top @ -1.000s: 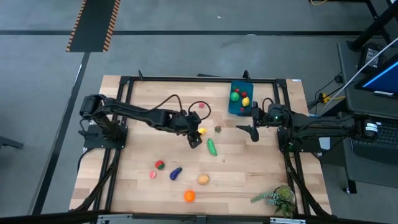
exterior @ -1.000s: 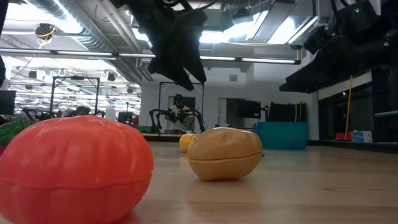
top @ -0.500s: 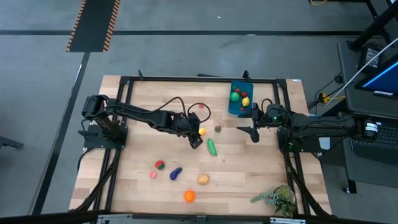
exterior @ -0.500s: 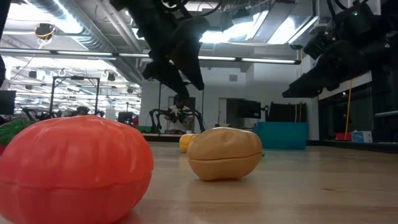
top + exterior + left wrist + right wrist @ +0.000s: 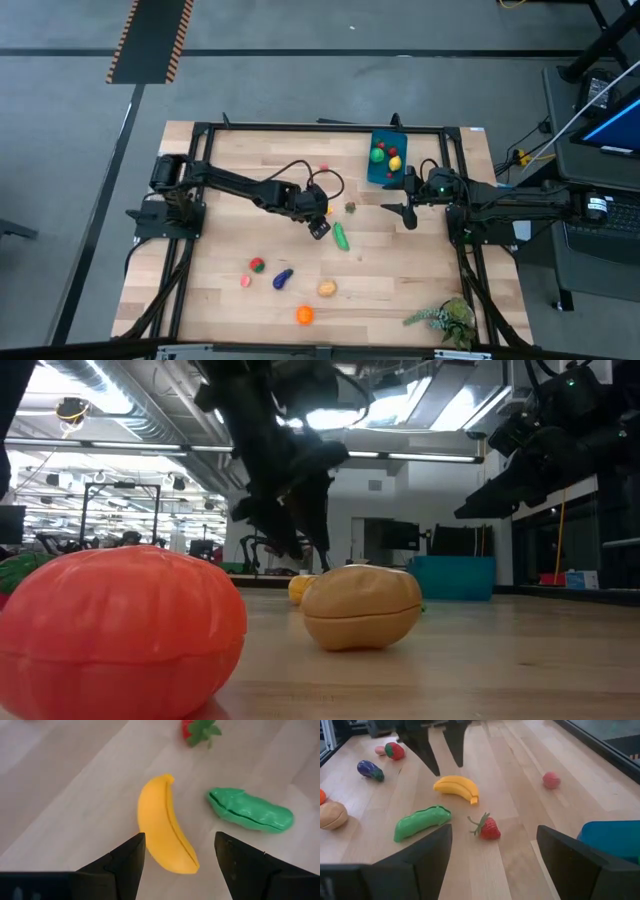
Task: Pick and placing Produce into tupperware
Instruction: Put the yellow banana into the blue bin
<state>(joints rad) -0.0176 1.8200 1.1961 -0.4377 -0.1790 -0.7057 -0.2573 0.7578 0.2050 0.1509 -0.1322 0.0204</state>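
My left gripper (image 5: 318, 226) is open and hovers just above the yellow banana (image 5: 165, 827). In the left wrist view its fingers stand on either side of the banana's near end without touching. The banana lies flat on the wood beside a green cucumber (image 5: 250, 810) and a strawberry (image 5: 200, 729). The blue tupperware (image 5: 386, 158) sits at the far right of the table with several produce pieces inside. My right gripper (image 5: 405, 212) is open and waits to the right of the strawberry (image 5: 489, 828), near the tupperware.
More produce lies toward the near edge: a red-green piece (image 5: 256, 265), a pink one (image 5: 245, 281), a purple eggplant (image 5: 283, 279), a tan potato (image 5: 327, 288) and an orange piece (image 5: 304, 315). A leafy sprig (image 5: 445, 318) lies at the near right corner. A small pink piece (image 5: 323, 170) lies farther back.
My left gripper has come down toward the banana, staying open. The produce has kept its place.
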